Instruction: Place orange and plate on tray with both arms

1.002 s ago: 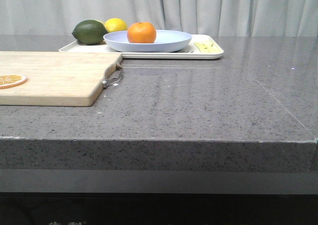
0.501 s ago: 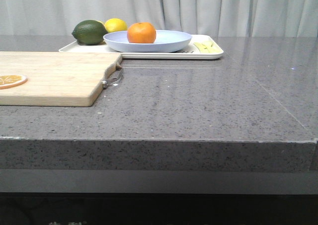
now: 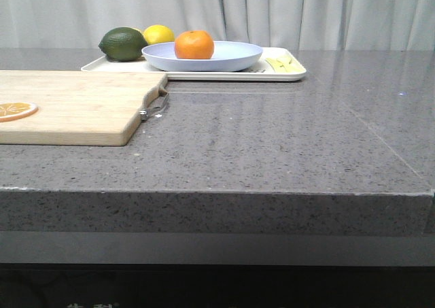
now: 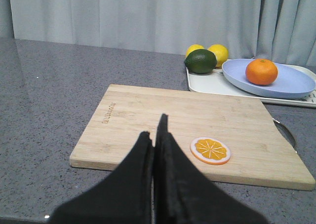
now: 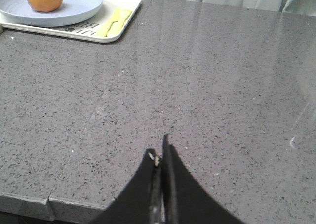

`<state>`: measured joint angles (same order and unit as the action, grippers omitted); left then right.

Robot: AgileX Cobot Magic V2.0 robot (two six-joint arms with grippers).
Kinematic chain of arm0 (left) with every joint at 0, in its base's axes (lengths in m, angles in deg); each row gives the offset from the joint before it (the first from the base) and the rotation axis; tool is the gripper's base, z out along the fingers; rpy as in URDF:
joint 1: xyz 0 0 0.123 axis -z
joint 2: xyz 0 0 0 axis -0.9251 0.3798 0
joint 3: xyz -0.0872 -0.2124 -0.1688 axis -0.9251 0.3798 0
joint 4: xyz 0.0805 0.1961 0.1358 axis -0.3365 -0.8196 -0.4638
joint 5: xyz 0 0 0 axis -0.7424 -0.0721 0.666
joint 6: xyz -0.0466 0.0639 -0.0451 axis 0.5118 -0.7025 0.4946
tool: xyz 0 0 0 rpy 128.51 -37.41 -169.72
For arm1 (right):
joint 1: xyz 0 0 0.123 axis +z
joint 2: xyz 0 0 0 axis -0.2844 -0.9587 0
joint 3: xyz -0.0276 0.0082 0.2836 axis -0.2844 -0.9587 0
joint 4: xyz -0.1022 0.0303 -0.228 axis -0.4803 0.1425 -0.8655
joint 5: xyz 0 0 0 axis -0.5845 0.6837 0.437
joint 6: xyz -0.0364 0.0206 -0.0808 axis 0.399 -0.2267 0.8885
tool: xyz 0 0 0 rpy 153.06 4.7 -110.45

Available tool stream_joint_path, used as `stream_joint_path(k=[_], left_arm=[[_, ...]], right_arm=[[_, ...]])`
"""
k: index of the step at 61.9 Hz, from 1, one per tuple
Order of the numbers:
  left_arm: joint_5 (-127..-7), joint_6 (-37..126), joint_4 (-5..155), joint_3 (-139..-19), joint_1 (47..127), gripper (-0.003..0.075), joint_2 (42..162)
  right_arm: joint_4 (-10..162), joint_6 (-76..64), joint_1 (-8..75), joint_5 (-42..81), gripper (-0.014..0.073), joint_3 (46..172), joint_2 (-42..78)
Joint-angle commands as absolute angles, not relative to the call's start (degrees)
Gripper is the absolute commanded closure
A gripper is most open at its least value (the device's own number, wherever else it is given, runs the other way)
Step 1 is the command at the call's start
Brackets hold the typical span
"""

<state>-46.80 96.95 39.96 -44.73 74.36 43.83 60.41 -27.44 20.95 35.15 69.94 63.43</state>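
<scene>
Sitting at the far side of the speckled grey stone table, the flat rectangular cream-white tray with its low rim carries most of what is here. The wide, shallow, pale lavender-blue plate rests on the tray, and the whole round bright orange fruit lies inside the plate, toward its left half in the front view. Beside the plate on the tray's left end lie a dark green lime and a yellow lemon; the left wrist view shows a second yellow lemon behind the lime. On the tray's right end lie pale yellow strips, flat against its floor.

Nearer the robot and to the left, a light wooden cutting board with a metal handle lies on the table, its far edge close to the tray. A flat orange slice lies on the board.

The left gripper hangs above the board's near edge, black fingers pressed together with nothing between them. The right gripper hangs over bare table, well apart from the tray, its fingers likewise closed and empty
</scene>
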Motion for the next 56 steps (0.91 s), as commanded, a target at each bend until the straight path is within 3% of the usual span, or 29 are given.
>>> stream_joint_path(k=[1, 35, 56], left_arm=[[-51.64, 97.2, 39.83, -46.17, 74.23, 0.0738, 43.2], [-52.23, 97.2, 39.95, -46.17, 74.23, 0.0738, 43.2], [-62.04, 97.2, 47.07, -34.96, 69.66, 0.0738, 42.57]], right_arm=[[59.72, -26.91, 20.62, 30.1, 0.0652, 71.43, 62.92], [59.72, -26.91, 20.62, 30.1, 0.0652, 71.43, 62.92], [59.72, -26.91, 20.62, 30.1, 0.0652, 71.43, 62.92]])
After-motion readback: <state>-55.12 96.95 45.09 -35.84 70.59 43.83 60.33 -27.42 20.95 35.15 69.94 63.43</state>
